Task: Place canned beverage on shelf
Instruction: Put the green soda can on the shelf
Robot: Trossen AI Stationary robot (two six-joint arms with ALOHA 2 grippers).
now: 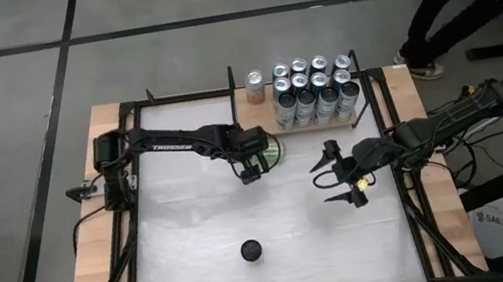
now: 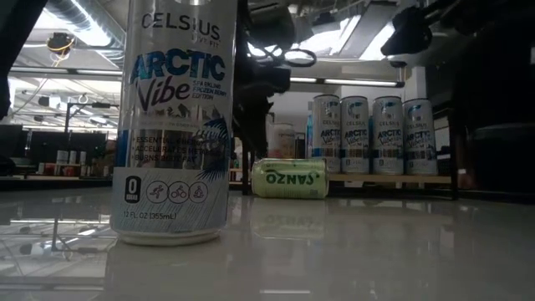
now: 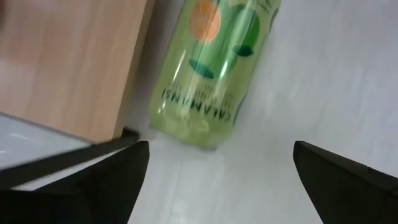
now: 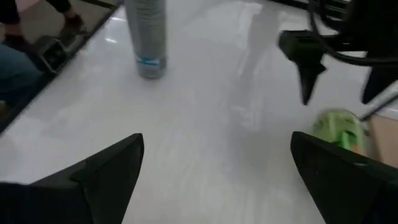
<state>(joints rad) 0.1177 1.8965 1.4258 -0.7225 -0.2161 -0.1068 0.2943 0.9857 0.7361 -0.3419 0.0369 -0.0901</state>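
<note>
**Left wrist view: green can lying on its side, my tool spread above it**

Left wrist view shows my left tool (image 3: 221, 171) with its fingers wide apart and nothing between them, hanging over the green can (image 3: 208, 68), which lies on its side on the desk (image 1: 195, 231) just beside the end of the shelf (image 1: 315, 123). My right tool (image 1: 346, 179) is open and empty too, waiting over the desk toward the right edge.

My judgement of the step: I should come down with the fingers straddling the round body across its width, not along it, and close near the middle so the can does not roll or slip out. Once lifted, it needs turning upright before it goes on the board; the shelf already carries three rows of silver cans (image 1: 314, 86), so free room looks scarce.

Readable writing: the green can says "CALAMANSI" in the wrist view and "SANZO", upside down, in the low view. The tall can (image 2: 174, 125) standing alone near the front reads "CELSIUS", "ARCTIC Vibe", "12 FL OZ (355mL)". One reddish can (image 1: 254, 87) stands by the shelf's left end; its label is too small to read.
</note>
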